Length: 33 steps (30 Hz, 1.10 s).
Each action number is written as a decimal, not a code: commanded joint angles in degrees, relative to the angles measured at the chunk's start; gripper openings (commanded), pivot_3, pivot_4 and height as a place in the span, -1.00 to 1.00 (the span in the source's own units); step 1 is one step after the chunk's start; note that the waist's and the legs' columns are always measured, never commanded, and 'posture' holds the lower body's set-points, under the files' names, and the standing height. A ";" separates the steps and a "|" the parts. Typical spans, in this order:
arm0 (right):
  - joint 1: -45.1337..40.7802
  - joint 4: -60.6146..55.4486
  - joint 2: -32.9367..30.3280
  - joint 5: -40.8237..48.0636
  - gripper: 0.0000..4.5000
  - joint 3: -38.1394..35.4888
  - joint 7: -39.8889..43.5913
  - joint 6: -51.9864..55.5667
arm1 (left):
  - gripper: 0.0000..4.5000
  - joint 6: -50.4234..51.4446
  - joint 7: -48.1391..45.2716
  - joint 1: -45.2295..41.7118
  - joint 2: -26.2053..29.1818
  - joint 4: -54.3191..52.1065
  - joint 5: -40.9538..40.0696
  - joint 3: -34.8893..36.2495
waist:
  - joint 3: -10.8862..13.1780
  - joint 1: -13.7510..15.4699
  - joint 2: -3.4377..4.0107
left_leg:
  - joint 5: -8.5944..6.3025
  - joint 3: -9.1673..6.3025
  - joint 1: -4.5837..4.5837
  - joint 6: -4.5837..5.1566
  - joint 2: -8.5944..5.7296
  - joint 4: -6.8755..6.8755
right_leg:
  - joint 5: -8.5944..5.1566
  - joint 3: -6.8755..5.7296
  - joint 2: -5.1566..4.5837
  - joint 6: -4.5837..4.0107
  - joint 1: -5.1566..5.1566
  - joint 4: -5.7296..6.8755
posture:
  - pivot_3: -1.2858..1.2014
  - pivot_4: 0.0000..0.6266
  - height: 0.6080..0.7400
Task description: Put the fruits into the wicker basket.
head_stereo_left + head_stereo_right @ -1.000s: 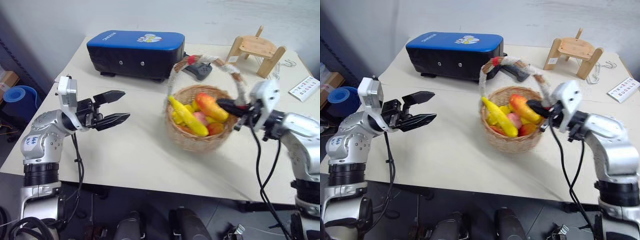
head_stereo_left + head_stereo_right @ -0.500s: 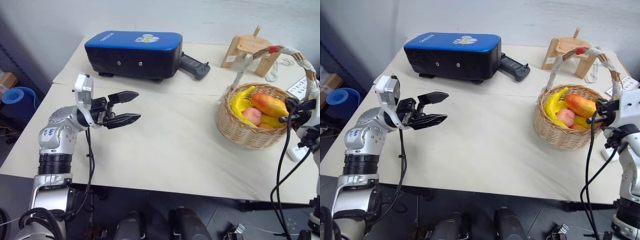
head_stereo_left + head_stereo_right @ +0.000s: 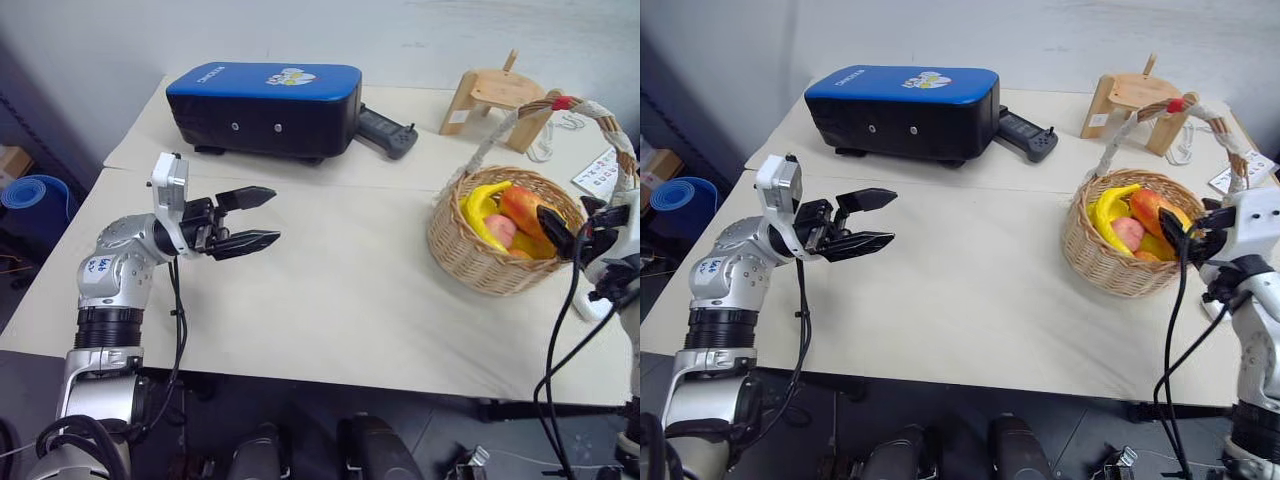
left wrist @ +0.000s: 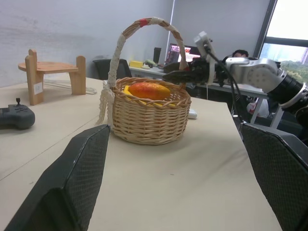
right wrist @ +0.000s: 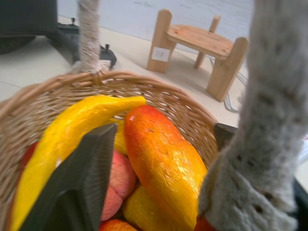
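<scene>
Shifted from table centre out to 3 o'clock since a second ago: wicker basket (image 3: 497, 262), holding banana (image 3: 481, 212), mango (image 3: 523, 212) and peach (image 3: 501, 230). At its 3 o'clock rim, right gripper (image 3: 563, 232), fingers now parted astride the handle base, gripping nothing. Over at 9 o'clock, left gripper (image 3: 262, 217), wide open and empty above the table (image 3: 330, 300); at 11 o'clock, blue case (image 3: 265, 105).

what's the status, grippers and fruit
Left gripper open, empty. Right gripper open astride the wicker basket handle end. Banana, mango, peach in basket.
</scene>
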 commanded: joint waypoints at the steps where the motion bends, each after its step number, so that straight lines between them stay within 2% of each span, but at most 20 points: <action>1: 4.61 -4.29 -2.25 3.15 0.96 -4.91 5.98 -3.45 | 1.00 -1.00 -1.03 -0.32 1.26 -0.27 0.53 0.44 | 0.00 0.41 0.00 | 0.00 0.00 0.00 0.00 0.00 -0.03 | 0.00 0.00 0.00 0.00 0.00 -0.04 | 0.03 -0.52 1.00; 4: 6.39 -4.76 0.05 5.76 0.96 -8.81 9.81 -12.38 | 1.00 -1.45 -1.55 0.10 1.70 0.12 1.27 0.19 | 0.00 0.52 0.00 | -0.01 0.01 0.01 0.01 -0.01 -0.06 | 0.01 0.01 0.02 0.02 0.04 -0.11 | 0.03 -0.52 1.00; 9: 14.41 1.38 -3.89 5.42 0.96 -11.87 22.36 -20.14 | 1.00 -7.43 -4.10 3.00 4.58 1.73 6.03 -1.09 | 0.00 0.83 0.00 | -0.01 0.01 0.06 0.01 0.00 -0.13 | 0.01 0.01 0.06 0.02 0.08 -0.19 | 0.03 -0.52 1.00; 13: 21.93 6.40 -6.37 6.41 0.96 -15.18 34.31 -26.87 | 1.00 -13.70 -5.77 9.09 9.05 0.15 11.13 -2.30 | 0.00 0.90 0.00 | -0.01 0.01 0.16 0.02 0.00 -0.26 | 0.01 0.01 0.06 0.02 0.20 -0.35 | 0.03 -0.52 1.00; 17: 28.37 7.68 -7.75 5.71 0.96 -13.72 43.97 -34.22 | 1.00 -14.95 -4.29 17.56 12.47 -5.77 12.08 -0.95 | 0.01 0.83 -0.02 | -0.01 0.02 0.49 0.02 0.00 -0.67 | 0.01 0.02 0.07 0.02 0.47 -0.68 | 0.03 -0.52 1.00; 19: 28.68 7.89 -7.38 5.23 0.96 -11.46 45.35 -36.55 | 1.00 -14.85 -2.85 21.76 13.16 -8.91 11.78 0.01 | 0.01 0.75 -0.02 | -0.04 0.04 0.58 0.03 -0.01 -0.72 | 0.01 0.05 0.03 0.02 0.54 -0.70 | 0.03 -0.52 1.00; 22: 25.69 8.89 -6.48 4.42 0.96 -9.44 41.60 -37.06 | 1.00 -14.68 -0.39 25.43 13.26 -11.84 12.03 0.46 | 0.02 0.46 -0.02 | -0.31 -0.01 1.10 0.20 0.01 -0.74 | 0.01 0.01 -0.02 0.02 1.06 -0.79 | 0.03 -0.52 1.00; 25: 24.40 10.59 -6.29 3.68 0.96 -8.11 40.38 -37.82 | 1.00 -14.79 1.01 28.09 13.30 -14.46 12.24 0.07 | 0.02 0.60 -0.01 | -0.36 -0.04 1.14 0.23 0.00 -0.74 | 0.09 -0.03 -0.08 -0.01 1.12 -0.84 | 0.03 -0.52 1.00; 29: 30.10 7.04 -6.60 4.90 0.96 -4.85 46.25 -37.55 | 1.00 -14.46 1.84 29.54 13.67 -16.05 11.47 0.61 | 0.01 1.27 -0.01 | -0.32 -0.10 1.07 0.16 0.01 -0.89 | 0.09 -0.15 -0.08 -0.01 1.13 -1.06 | 0.03 -0.52 1.00; 33: 31.55 1.90 -6.07 5.44 0.96 0.69 46.43 -35.99 | 1.00 -14.82 3.13 31.98 13.32 -17.69 11.31 1.27 | 0.01 0.83 -0.01 | -0.35 -0.10 1.02 0.15 0.01 -0.88 | 0.08 -0.17 -0.09 0.01 1.16 -1.19 | 0.03 -0.52 1.00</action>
